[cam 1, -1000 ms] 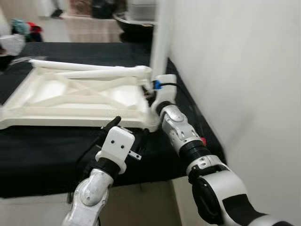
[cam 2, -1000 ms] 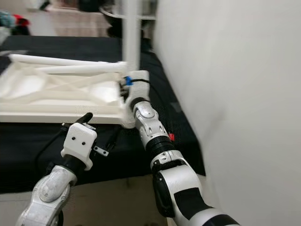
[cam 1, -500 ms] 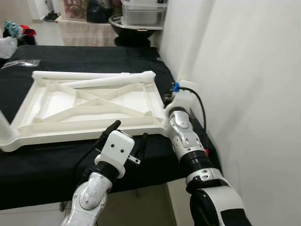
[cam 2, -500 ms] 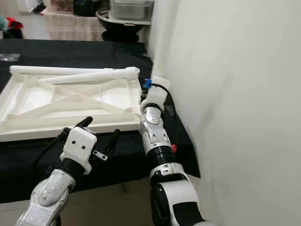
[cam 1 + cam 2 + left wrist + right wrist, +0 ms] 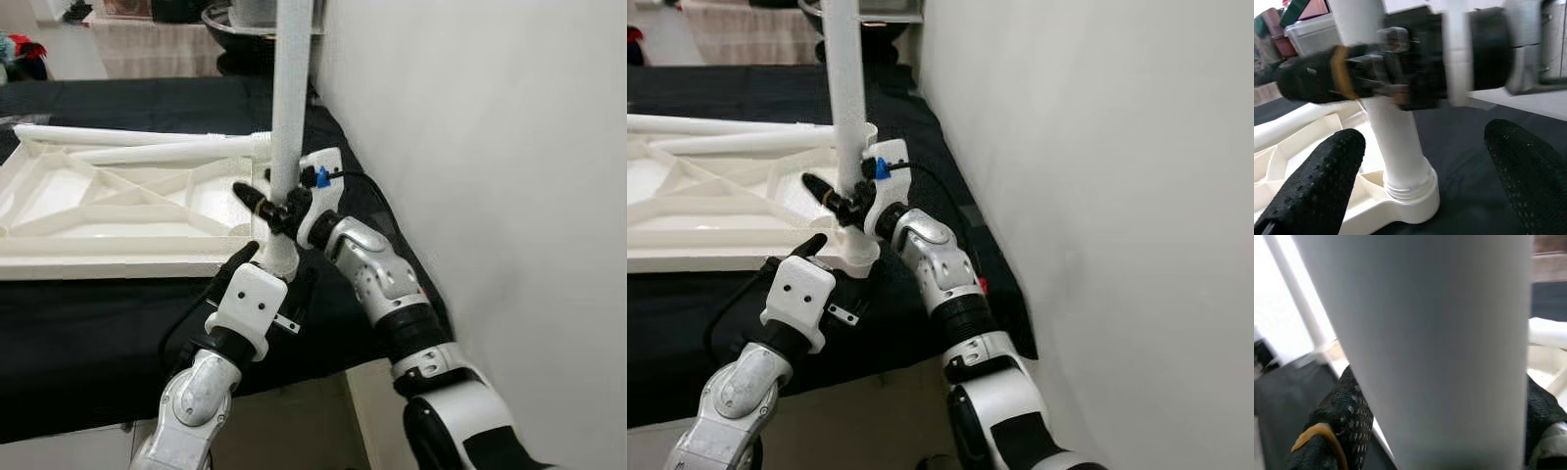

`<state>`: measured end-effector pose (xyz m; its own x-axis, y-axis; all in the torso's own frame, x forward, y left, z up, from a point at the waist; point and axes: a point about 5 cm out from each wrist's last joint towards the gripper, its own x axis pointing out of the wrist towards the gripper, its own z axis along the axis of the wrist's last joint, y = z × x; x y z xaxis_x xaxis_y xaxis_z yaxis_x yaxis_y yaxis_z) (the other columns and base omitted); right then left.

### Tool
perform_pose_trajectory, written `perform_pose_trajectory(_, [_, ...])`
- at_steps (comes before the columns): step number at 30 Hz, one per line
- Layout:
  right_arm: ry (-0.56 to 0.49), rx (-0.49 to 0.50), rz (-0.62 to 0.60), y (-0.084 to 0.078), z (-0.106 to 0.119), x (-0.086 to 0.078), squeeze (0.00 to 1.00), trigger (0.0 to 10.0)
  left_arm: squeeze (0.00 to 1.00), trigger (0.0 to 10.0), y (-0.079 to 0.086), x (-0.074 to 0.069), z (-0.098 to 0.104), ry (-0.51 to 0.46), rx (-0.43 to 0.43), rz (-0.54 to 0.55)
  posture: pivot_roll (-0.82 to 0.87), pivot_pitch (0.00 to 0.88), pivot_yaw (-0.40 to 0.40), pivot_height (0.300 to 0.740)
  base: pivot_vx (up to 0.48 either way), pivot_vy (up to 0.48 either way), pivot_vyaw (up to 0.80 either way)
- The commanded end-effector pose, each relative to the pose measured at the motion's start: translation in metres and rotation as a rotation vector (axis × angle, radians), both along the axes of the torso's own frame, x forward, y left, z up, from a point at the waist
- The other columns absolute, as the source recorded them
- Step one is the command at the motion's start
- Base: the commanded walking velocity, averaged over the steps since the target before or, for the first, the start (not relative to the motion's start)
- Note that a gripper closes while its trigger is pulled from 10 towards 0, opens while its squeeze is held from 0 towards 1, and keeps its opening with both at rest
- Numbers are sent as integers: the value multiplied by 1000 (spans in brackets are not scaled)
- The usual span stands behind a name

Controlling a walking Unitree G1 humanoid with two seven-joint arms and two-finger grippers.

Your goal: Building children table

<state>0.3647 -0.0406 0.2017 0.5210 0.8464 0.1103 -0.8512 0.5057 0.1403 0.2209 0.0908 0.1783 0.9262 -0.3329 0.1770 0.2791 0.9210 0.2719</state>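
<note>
We see the white tabletop lying upside down on a black-covered bench, its ribbed underside facing up. At its near right corner a white leg stands upright in the corner socket, rising out of the top of the head views. Two more legs lie flat along the far edge of the tabletop, toward 11 o'clock from the standing one.

The right gripper reaches in from 3 o'clock and has its black fingers open around the standing leg just above the socket; in the right wrist view the leg's shaft sits between the two fingers, which are spread wide. A blue clip and black cable sit on the right wrist.

The left gripper sits at 6 o'clock of the socket, just below the tabletop's near edge. Its fingers are spread wide, one on either side of the leg's base without touching it, and the left wrist view looks straight at the socket with the right gripper's fingers crossing the leg above.

A white wall runs along the bench at 3 o'clock.
</note>
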Motion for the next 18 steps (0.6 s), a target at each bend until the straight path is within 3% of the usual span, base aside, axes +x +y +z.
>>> perform_pose_trajectory(1, [-24, -9, 35, 1, 1, 0, 0, 10000, 0, 10000, -3, -1, 0, -5, 5, -14, 79, 25, -114, 740, 0, 0, 0])
perform_pose_trajectory(7, [-22, -10, 64, -1, 2, -1, 0, 10000, 0, 10000, -2, -1, 0, -6, 6, -15, 80, 27, -115, 740, 0, 0, 0])
perform_pose_trajectory(8, [-3, -27, 42, 3, -6, 1, 0, 0, 0, 10000, -2, -1, 0, -6, 6, -14, 87, 29, -112, 740, 0, 0, 0])
perform_pose_trajectory(12, [21, -70, -103, 9, -19, 6, 0, 0, 0, 10000, -1, -1, 0, -5, 9, -10, 90, 31, -114, 740, 0, 0, 0])
perform_pose_trajectory(13, [36, -94, -230, 9, -24, 10, 0, 0, 0, 10000, -1, -1, 0, -4, 10, -8, 89, 31, -114, 740, 0, 0, 0])
perform_pose_trajectory(16, [44, -105, -307, 7, -27, 12, 0, 0, 0, 10000, 0, -1, 0, -4, 10, -7, 89, 33, -113, 740, 0, 0, 0])
perform_pose_trajectory(18, [106, -95, -573, -9, -33, 19, 0, 0, 0, 10000, 0, -1, -1, -3, 12, -6, 84, 32, -111, 740, 0, 0, 0])
